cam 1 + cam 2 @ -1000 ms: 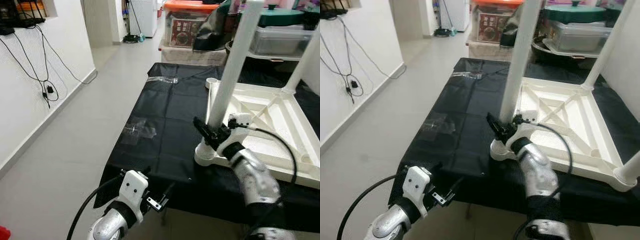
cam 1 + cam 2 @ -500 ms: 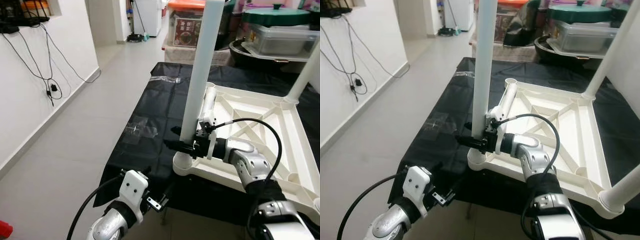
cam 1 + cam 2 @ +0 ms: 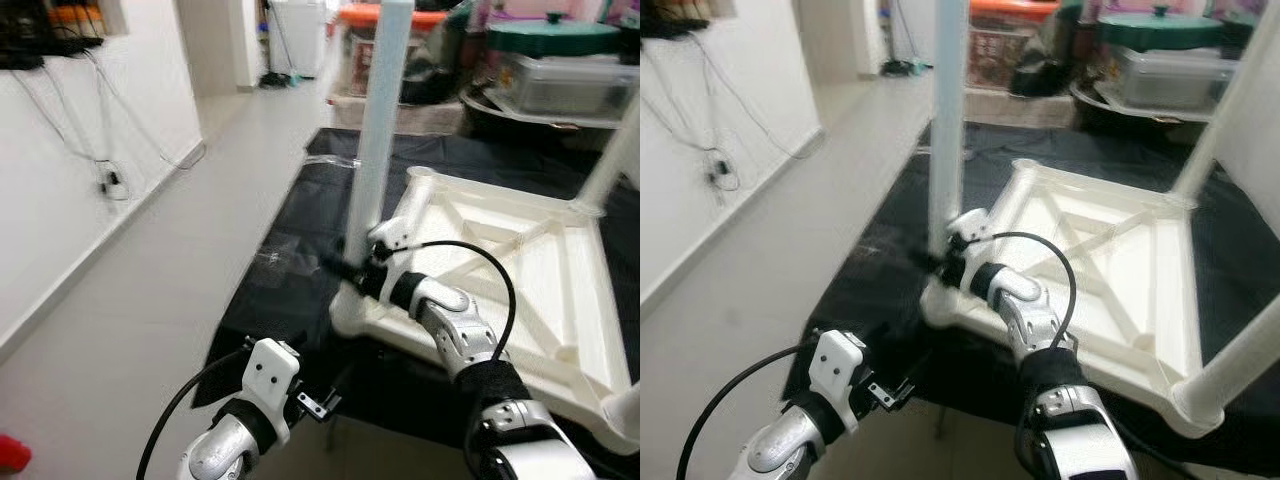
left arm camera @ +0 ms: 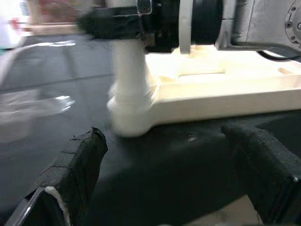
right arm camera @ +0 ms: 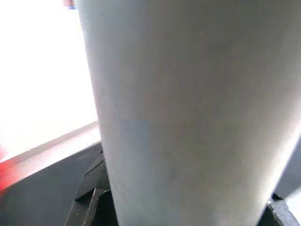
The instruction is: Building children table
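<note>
Swung further left w/ tabletop (image 3: 520,260), right gripper (image 3: 352,272) fingers clamp blurred leg (image 3: 375,130); left gripper (image 4: 169,188) fingers wide.

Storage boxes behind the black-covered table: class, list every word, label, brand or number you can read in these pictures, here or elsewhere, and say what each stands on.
None can be read.
Box with the orange lid: its red printed label is too blurred to read.
Upturned white table top and its upright leg: no print visible.
Black cloth: plain; the clear plastic wrapper lying on it shows no legible text.
</note>
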Available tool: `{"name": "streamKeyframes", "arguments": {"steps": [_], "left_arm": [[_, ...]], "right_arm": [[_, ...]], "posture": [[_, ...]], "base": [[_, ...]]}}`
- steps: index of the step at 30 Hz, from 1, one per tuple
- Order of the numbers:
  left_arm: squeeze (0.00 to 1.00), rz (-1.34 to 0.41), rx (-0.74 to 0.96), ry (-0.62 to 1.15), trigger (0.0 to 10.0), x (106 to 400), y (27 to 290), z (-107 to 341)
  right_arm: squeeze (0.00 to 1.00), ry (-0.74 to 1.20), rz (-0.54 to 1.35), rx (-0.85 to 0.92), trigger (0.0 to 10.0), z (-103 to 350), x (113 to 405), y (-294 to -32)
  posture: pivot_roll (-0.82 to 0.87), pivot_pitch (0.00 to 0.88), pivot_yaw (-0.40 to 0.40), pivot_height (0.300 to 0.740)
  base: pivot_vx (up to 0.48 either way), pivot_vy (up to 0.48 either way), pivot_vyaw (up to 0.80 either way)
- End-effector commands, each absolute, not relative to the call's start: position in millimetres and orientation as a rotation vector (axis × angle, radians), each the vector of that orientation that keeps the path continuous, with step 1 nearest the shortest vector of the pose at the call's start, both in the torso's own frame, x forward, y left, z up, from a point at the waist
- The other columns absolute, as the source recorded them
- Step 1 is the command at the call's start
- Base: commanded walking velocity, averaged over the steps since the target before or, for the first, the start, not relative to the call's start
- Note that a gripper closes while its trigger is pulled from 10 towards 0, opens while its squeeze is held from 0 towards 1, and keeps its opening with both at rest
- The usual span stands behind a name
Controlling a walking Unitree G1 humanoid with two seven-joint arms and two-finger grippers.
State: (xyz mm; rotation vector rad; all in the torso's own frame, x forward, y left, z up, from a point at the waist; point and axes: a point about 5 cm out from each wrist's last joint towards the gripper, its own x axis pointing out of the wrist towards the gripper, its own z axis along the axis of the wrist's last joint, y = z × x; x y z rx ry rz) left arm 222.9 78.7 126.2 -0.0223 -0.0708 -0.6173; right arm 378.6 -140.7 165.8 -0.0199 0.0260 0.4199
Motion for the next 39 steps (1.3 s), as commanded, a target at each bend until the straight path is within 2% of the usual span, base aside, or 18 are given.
{"name": "streamKeyframes", "arguments": {"steps": [1, 2, 4, 5, 8, 10, 14, 15, 16, 17, 18, 20, 21, 24, 29, 33, 35, 39], "left_arm": [[0.0, -0.618, -0.035, -0.052, 10.0, 221.5, 80.2, 123.0], [0.0, -0.618, -0.035, -0.052, 10.0, 221.5, 80.2, 123.0], [0.0, -0.621, -0.034, -0.05, 10.0, 221.4, 80.3, 122.7], [0.0, -0.621, -0.034, -0.05, 10.0, 221.4, 80.3, 122.7], [0.0, -0.623, -0.031, -0.05, 10.0, 221.8, 80.6, 122.5], [0.0, -0.623, -0.031, -0.05, 10.0, 221.8, 80.6, 122.5], [0.0, -0.623, -0.029, -0.05, 10.0, 222.1, 80.6, 122.4], [0.0, -0.622, -0.029, -0.051, 10.0, 222.1, 80.5, 122.4], [0.0, -0.622, -0.029, -0.051, 10.0, 222.1, 80.5, 122.4], [0.0, -0.622, -0.029, -0.051, 10.0, 221.9, 80.1, 122.2], [0.0, -0.622, -0.029, -0.051, 10.0, 221.9, 80.1, 122.2], [0.0, -0.622, -0.029, -0.051, 10.0, 221.9, 80.1, 122.2], [0.0, -0.62, -0.029, -0.05, 10.0, 221.7, 80.4, 121.9], [0.0, -0.62, -0.03, -0.049, 10.0, 221.5, 80.4, 121.7], [0.0, -0.621, -0.031, -0.05, 10.0, 221.6, 80.5, 121.6], [0.0, -0.629, -0.032, -0.05, 10.0, 221.9, 79.6, 120.7], [0.0, -0.631, -0.031, -0.051, 10.0, 222.0, 79.2, 120.6], [0.0, -0.623, -0.029, -0.054, 10.0, 223.0, 78.9, 120.5]], "right_arm": [[0.0, 0.12, -0.002, -0.01, 0.0, 143.8, 374.3, -186.4], [0.0, 0.12, -0.002, -0.01, 0.0, 143.8, 374.3, -186.4], [0.0, 0.107, -0.3, 0.003, 0.0, 140.7, 362.2, -205.9], [0.0, 0.107, -0.3, 0.003, 0.0, 140.7, 362.2, -205.9], [0.0, 0.113, -0.574, 0.176, 0.0, 134.1, 340.3, -197.9], [0.0, 0.113, -0.574, 0.176, 0.0, 134.1, 340.3, -197.9], [0.0, 0.124, -0.592, 0.249, 0.0, 131.7, 336.4, -175.8], [0.0, 0.113, -0.524, 0.245, 5.9, 133.3, 339.5, -158.5], [0.0, 0.113, -0.524, 0.245, 5.9, 133.3, 339.5, -158.5], [1.0, 0.038, -0.323, 0.218, 10.0, 137.9, 344.0, -132.6], [1.0, 0.014, -0.242, 0.211, 10.0, 139.0, 344.9, -125.0], [1.0, 0.014, -0.242, 0.211, 10.0, 139.0, 344.9, -125.0], [0.0, -0.058, -0.111, 0.17, 10.0, 142.1, 345.8, -122.5], [0.0, -0.072, 0.069, 0.228, 10.0, 141.1, 347.1, -122.1], [0.0, -0.068, 0.232, 0.249, 10.0, 140.8, 346.7, -126.0], [0.0, 0.06, 0.609, 0.194, 10.0, 136.9, 343.9, -140.0], [0.0, 0.08, 0.664, 0.168, 10.0, 138.5, 344.6, -143.9], [0.0, 0.125, 1.019, 0.089, 10.0, 146.1, 341.8, -138.0]], "posture": [[0.11, 0.048, -0.042, 0.74], [0.11, 0.048, -0.042, 0.74], [0.11, 0.047, -0.041, 0.74], [0.11, 0.047, -0.041, 0.74], [0.11, 0.048, -0.042, 0.74], [0.11, 0.048, -0.042, 0.74], [0.11, 0.047, -0.043, 0.74], [0.11, 0.048, -0.043, 0.74], [0.11, 0.048, -0.043, 0.74], [0.11, 0.046, -0.047, 0.74], [0.11, 0.046, -0.047, 0.74], [0.11, 0.046, -0.047, 0.74], [0.11, 0.047, -0.047, 0.74], [0.11, 0.045, -0.046, 0.74], [0.11, 0.042, -0.04, 0.74], [0.12, 0.029, -0.052, 0.74], [0.12, 0.029, -0.052, 0.74], [0.13, 0.019, -0.064, 0.74]], "base": [[0.0, 0.0, 0.0], [0.0, 0.0, 0.0], [0.0, 0.0, 0.0], [0.0, 0.0, 0.0], [0.0, 0.0, 0.0], [0.0, 0.0, 0.0], [0.0, 0.0, 0.0], [0.0, 0.0, 0.0], [0.0, 0.0, 0.0], [0.0, 0.0, 0.0], [0.0, 0.0, 0.0], [0.0, 0.0, 0.0], [0.0, 0.0, 0.0], [0.0, 0.0, 0.0], [0.0, 0.0, 0.0], [0.0, 0.0, 0.0], [0.0, 0.0, 0.0], [0.0, 0.0, 0.0]]}}
